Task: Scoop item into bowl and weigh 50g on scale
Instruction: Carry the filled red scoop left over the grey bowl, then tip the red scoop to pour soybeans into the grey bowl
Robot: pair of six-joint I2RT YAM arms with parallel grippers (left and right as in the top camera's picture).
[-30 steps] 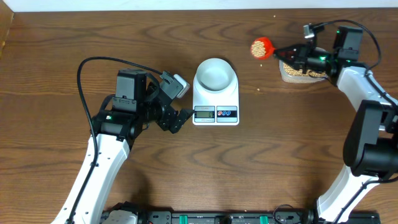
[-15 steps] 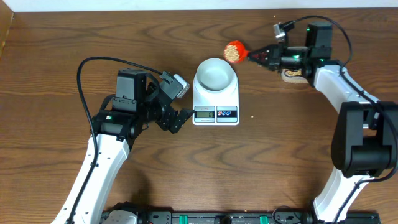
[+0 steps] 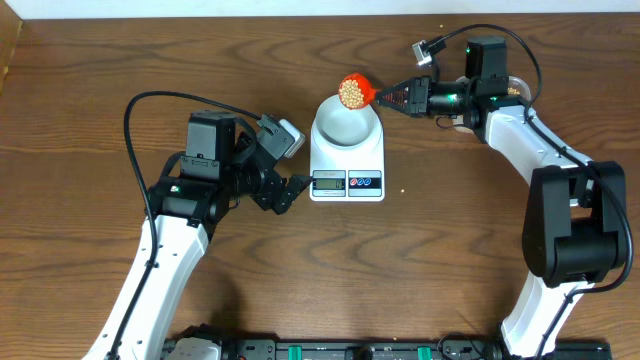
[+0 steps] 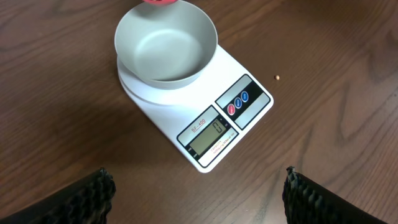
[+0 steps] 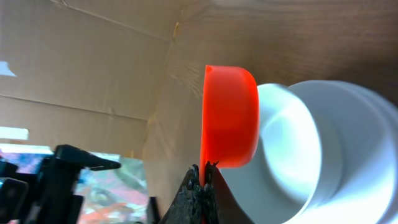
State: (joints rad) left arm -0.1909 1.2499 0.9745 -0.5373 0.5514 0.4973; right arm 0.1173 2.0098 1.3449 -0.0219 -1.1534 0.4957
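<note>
My red scoop (image 3: 358, 83) of beans (image 3: 351, 93) is over the bowl (image 3: 346, 122)
My right fingers (image 3: 398, 97) are pressed together, pinching the red scoop's handle. The empty bowl sits on the scale (image 3: 347, 182). My left fingers (image 3: 285, 193) are spread wide, just beside the scale.

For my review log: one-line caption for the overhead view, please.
Right fingers hold an orange scoop of beans over the rim of the empty bowl on the scale.
</note>
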